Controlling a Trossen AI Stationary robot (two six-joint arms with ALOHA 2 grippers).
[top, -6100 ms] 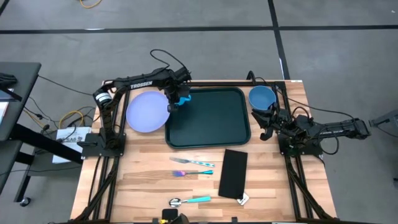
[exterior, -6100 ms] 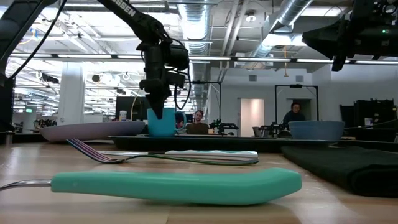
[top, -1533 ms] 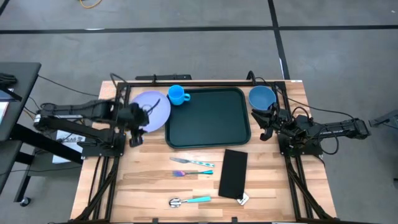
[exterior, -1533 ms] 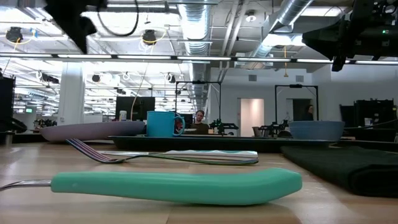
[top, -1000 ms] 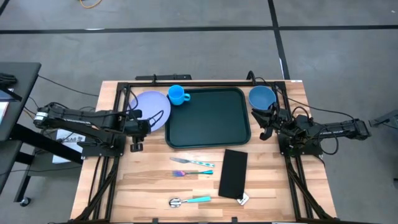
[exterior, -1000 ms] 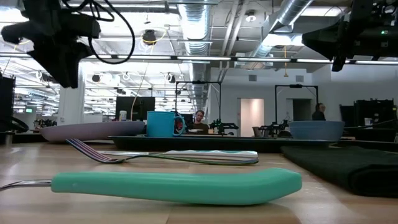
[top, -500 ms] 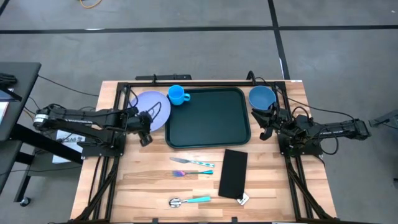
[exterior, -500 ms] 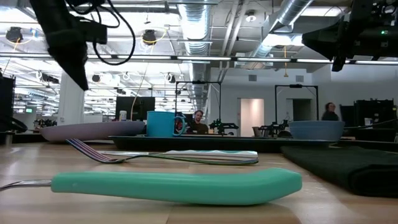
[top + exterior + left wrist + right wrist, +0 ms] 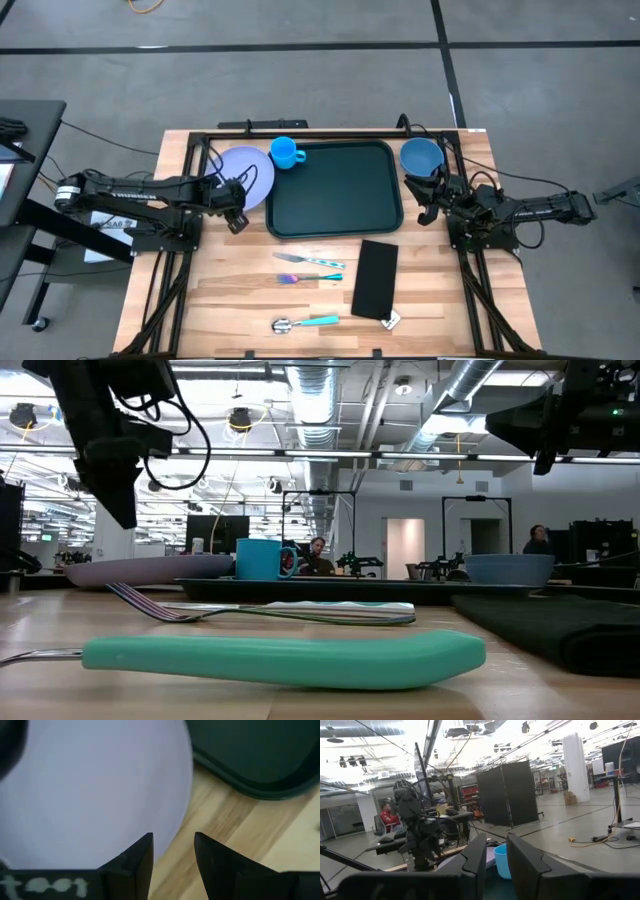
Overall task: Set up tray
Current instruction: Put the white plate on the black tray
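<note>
The dark green tray point(image 9: 340, 195) lies mid-table, with a blue cup point(image 9: 285, 152) standing in its far left corner. A lavender plate point(image 9: 240, 175) lies flat on the wood just left of the tray. My left gripper point(image 9: 237, 217) hovers open over the plate's near edge point(image 9: 165, 840), pointing steeply down and touching nothing. It also shows in the low view point(image 9: 122, 510). My right gripper point(image 9: 427, 208) waits right of the tray, near a blue bowl point(image 9: 421, 157). Its fingers point(image 9: 496, 852) stand slightly apart with nothing between them.
A black napkin point(image 9: 375, 280) lies near of the tray's right half. A fork point(image 9: 300, 259), a second utensil point(image 9: 312, 277) and a teal-handled spoon point(image 9: 305, 322) lie on the near wood. Black frame rails run along the table's left and right edges.
My left gripper has moved toward the table's left, from the tray's far left corner to over the plate's near edge. It has kept its height and rolled about its own line. Its fingers have partly opened. Nothing on the table has moved.
</note>
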